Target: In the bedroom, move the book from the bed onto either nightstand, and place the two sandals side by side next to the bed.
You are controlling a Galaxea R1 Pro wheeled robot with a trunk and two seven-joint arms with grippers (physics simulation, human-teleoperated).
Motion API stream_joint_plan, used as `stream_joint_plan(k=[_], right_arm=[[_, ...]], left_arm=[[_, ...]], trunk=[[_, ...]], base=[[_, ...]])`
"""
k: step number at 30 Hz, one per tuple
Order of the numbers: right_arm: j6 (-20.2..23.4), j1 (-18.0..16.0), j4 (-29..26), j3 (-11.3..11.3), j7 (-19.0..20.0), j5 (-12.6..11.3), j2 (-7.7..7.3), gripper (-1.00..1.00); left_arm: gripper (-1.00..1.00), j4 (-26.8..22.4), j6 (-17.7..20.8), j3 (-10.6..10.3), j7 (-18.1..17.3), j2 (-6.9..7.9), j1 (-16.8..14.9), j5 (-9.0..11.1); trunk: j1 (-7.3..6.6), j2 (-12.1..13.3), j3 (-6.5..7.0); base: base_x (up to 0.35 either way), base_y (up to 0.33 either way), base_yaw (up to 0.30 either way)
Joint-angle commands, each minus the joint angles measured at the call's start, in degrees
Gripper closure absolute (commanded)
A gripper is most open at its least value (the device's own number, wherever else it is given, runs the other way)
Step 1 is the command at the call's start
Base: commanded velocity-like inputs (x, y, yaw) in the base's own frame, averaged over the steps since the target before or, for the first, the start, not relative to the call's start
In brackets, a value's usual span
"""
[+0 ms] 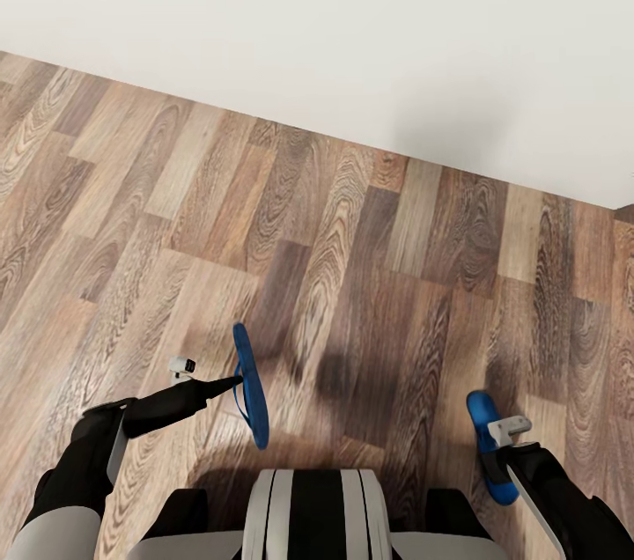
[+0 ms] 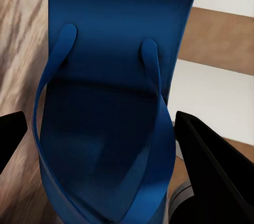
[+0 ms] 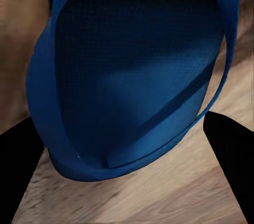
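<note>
Two bright blue sandals hang above the wood floor, one in each gripper. My left gripper [image 1: 234,382] is shut on the left sandal [image 1: 251,388], which stands on edge and casts a shadow on the planks. Up close, that sandal's [image 2: 111,108] straps and sole lie between the black fingers [image 2: 211,176]. My right gripper [image 1: 498,447] is shut on the other sandal [image 1: 487,441] near the lower right. In the right wrist view its sole [image 3: 132,86] fills the space between the dark fingers [image 3: 233,166]. The book, the bed and the nightstand are out of view.
Brown wood-plank floor [image 1: 352,278] stretches ahead to a plain white wall [image 1: 352,32] running across the top. My trunk [image 1: 313,516] shows at the bottom centre between the two arms.
</note>
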Motion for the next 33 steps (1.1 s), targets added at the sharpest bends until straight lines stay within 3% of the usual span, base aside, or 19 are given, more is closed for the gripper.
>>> stream_joint_plan(k=[1, 17, 26, 33], right_arm=[[0.30, -0.02, -0.07, 0.17, 0.10, 0.05, -0.05, 1.00], [0.30, -0.02, -0.07, 0.18, 0.10, 0.05, -0.05, 1.00], [0.30, -0.02, -0.07, 0.18, 0.10, 0.05, -0.05, 1.00], [0.30, -0.02, -0.07, 0.18, 0.10, 0.05, -0.05, 1.00]], left_arm=[[1.00, -0.03, 0.55, 0.11, -0.42, -0.03, -0.03, -0.44], [1.00, -0.03, 0.58, 0.02, -0.42, -0.03, -0.03, -0.44], [1.00, -0.03, 0.58, 0.10, -0.42, -0.03, -0.03, -0.44], [1.00, -0.03, 0.58, 0.03, -0.42, -0.03, -0.03, -0.44]], trunk=[[-0.03, 0.00, 0.20], [-0.44, 0.22, 3.75], [-0.44, 0.22, 3.75], [-0.62, 0.31, 5.30]], base=[[0.000, 0.000, 0.000], [0.000, 0.000, 0.000], [0.000, 0.000, 0.000], [0.000, 0.000, 0.000]])
